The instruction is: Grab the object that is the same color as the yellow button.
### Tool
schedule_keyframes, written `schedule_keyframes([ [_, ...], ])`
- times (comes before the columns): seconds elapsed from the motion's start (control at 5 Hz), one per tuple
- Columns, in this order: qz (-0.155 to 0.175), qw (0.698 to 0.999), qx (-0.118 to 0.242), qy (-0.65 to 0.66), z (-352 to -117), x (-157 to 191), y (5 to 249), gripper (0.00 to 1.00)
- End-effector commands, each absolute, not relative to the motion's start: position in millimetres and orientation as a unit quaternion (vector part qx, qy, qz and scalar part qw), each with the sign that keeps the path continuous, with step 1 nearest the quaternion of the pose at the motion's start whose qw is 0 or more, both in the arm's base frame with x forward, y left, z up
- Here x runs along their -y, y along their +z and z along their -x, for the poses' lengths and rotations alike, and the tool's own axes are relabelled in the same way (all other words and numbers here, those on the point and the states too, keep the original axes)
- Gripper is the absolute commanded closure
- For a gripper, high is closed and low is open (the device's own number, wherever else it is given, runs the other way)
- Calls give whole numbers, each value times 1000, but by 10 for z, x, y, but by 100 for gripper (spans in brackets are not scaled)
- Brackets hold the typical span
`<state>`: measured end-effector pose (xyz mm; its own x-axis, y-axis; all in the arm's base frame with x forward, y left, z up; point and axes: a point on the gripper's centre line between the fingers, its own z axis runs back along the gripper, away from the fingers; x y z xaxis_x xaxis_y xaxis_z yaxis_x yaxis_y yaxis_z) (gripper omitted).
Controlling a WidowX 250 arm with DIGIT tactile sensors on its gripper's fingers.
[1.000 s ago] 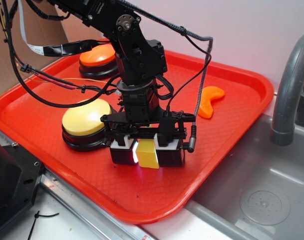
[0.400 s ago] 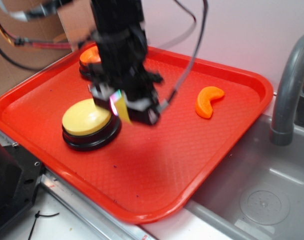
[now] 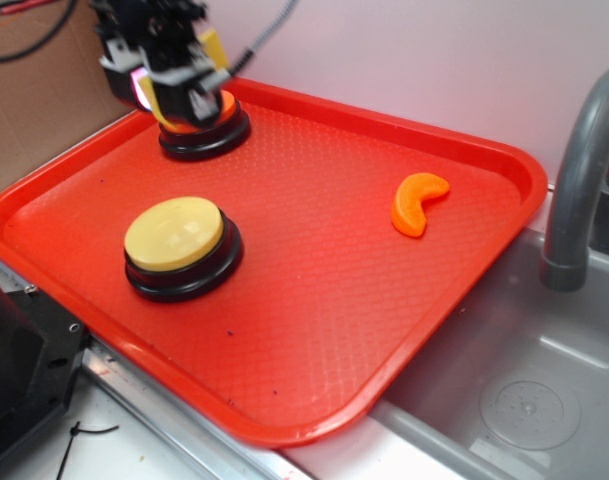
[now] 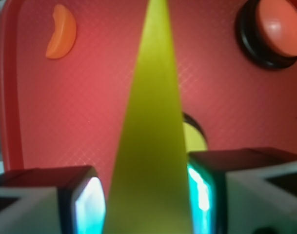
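My gripper [image 3: 174, 95] hangs high over the tray's left side, shut on the yellow wedge [image 3: 212, 47]. In the wrist view the wedge [image 4: 150, 146] fills the middle as a tall yellow triangle, clamped between the two glowing pads [image 4: 92, 207]. The yellow button [image 3: 174, 235], pale dome on a black base, sits on the red tray [image 3: 314, 300] at the front left, well below the gripper. Only a sliver of the yellow button [image 4: 194, 139] shows behind the wedge in the wrist view.
An orange-topped button [image 3: 206, 128] on a black base sits farther back than the gripper at the tray's far left. An orange crescent slice [image 3: 417, 203] lies at the tray's right. A grey sink basin [image 3: 524, 400] and faucet [image 3: 574, 180] lie to the right.
The gripper has lifted off the tray with the yellow wedge in it and swung up and to the left, from beside the yellow button to roughly above it.
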<state>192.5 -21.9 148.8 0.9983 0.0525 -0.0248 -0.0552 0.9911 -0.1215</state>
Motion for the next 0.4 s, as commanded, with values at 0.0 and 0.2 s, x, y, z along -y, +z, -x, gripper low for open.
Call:
schedule_keyframes([
  [0.0, 25, 995, 48, 85, -2010, -226, 1792, 100],
  [0.2, -14, 995, 34, 92, -2088, -292, 1745, 100],
])
